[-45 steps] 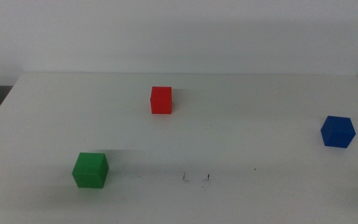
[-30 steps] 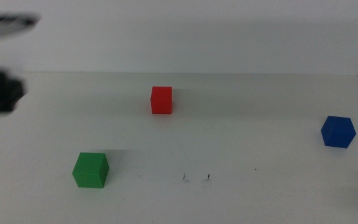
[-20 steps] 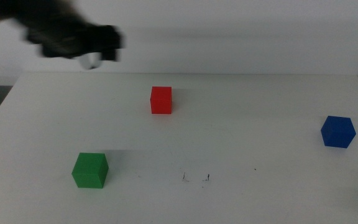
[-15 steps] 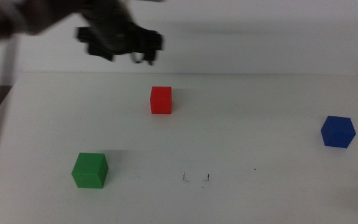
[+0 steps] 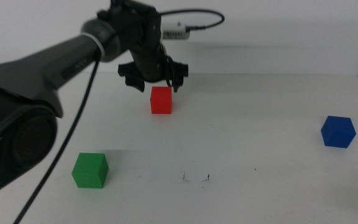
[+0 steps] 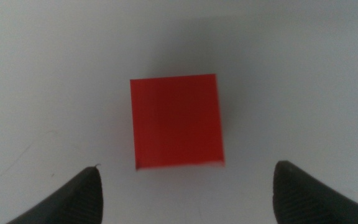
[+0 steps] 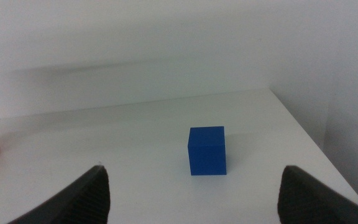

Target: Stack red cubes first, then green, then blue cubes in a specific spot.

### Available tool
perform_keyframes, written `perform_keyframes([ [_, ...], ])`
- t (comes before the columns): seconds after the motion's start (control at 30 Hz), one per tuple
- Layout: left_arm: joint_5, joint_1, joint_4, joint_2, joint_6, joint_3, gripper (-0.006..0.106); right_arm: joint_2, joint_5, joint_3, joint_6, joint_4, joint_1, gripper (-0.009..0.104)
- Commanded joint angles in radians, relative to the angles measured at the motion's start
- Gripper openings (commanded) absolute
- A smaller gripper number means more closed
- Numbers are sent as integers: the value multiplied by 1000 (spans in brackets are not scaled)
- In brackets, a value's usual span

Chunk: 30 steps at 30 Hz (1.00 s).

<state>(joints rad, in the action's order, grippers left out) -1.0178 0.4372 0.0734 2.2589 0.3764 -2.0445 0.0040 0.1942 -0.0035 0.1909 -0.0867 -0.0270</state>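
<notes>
The red cube sits on the white table toward the back centre. My left gripper hangs open just above it; in the left wrist view the red cube lies centred between the two wide-apart jaw tips, with my left gripper clear of it. The green cube rests at the front left. The blue cube rests at the right, and shows in the right wrist view ahead of my open, empty right gripper. The marked spot of dark specks is at the front centre.
The left arm reaches in from the left, its cable hanging over the left table area. A single dark speck lies right of the marked spot. The table's back edge meets a white wall.
The left arm has swung in from the lower left, across the back, and now its gripper hovers over the red cube. The cubes have not moved.
</notes>
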Motion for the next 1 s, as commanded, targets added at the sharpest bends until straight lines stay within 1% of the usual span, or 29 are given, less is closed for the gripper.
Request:
perform_keyframes([
  [0.0, 41, 0, 16, 25, 21, -12, 94, -4, -11, 3, -5, -12, -3, 93],
  [0.27, 183, -17, 16, 110, 43, -12, 94, -4, -11, 3, -5, -12, -3, 93],
  [0.37, 237, -28, 10, 127, 20, -12, 89, -4, -11, 3, -5, -12, -3, 93],
  [0.43, 248, -37, 5, 137, 15, -12, 80, -4, -11, 3, -5, -12, -3, 93],
  [0.53, 250, -49, -32, 141, 13, -12, 56, -4, -11, 3, -5, -12, -3, 93],
  [0.6, 231, -57, -88, 124, -16, -14, 40, -4, -11, 3, -5, -12, -3, 93],
  [0.63, 201, -57, -111, 106, -35, -14, 35, -4, -11, 3, -5, -12, -3, 93],
  [0.67, 156, -57, -109, 77, -40, -14, 31, -4, -11, 3, -5, -12, -3, 93],
  [0.73, 89, -33, -73, 12, -25, 17, 27, -4, -11, 3, -5, -12, -3, 93],
  [0.77, 89, -11, -36, -33, 11, 67, 26, -4, -11, 3, -5, -12, -3, 93],
  [0.87, 205, 73, 41, -215, 141, 316, 26, -4, -11, 3, -5, -12, -3, 93],
  [0.9, 268, 106, 69, -284, 206, 422, 26, -4, -11, 3, -5, -12, -3, 93],
  [0.97, 378, 170, 140, -391, 394, 588, 26, -4, -11, 3, -5, -12, -3, 93],
])
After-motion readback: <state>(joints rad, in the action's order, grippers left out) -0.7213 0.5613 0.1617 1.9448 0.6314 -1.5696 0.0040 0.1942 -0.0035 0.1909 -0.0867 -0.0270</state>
